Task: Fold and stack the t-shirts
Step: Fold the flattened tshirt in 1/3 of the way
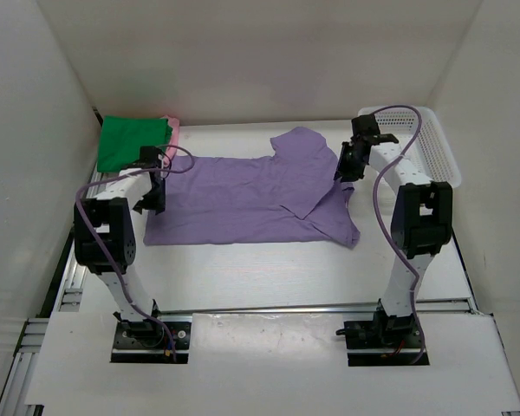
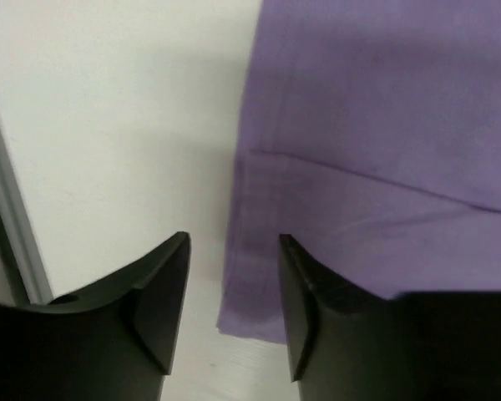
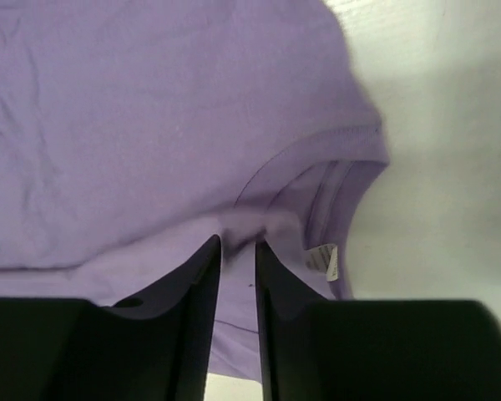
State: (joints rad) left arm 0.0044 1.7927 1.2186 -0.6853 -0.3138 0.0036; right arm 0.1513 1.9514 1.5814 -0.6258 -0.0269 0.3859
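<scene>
— While your arms hang over the cloth, quick check: how far along is the job?

— Partway, I'd judge. The green shirt [image 1: 132, 140] lies folded at the far left on top of the pink shirt [image 1: 175, 134], of which only an edge shows. The tan one isn't in view, so I can't say. The purple shirt [image 1: 251, 195] is mid-table [image 1: 269, 277] and mostly spread flat, with its right part turned in over the body. It's neither fully folded nor stacked.

— And your grippers?

— Your left gripper [image 2: 232, 251] is at the purple shirt's left hem edge, jaws apart with nothing between them, so it's released. Your right gripper [image 3: 238, 244] is at the collar end on the right. Its jaws are parted only a slit, with a ruck of purple cloth at the tips. I can't tell whether that cloth is pinched or let go.

— Containers?

— There's one, the white mesh basket [image 1: 438, 147] at the far right, beyond your right arm. No shirt shows in it, though the arm hides part of the inside.

— What's left for you?

— My guess: finish the purple folds, then set it on the far-left stack.
</scene>
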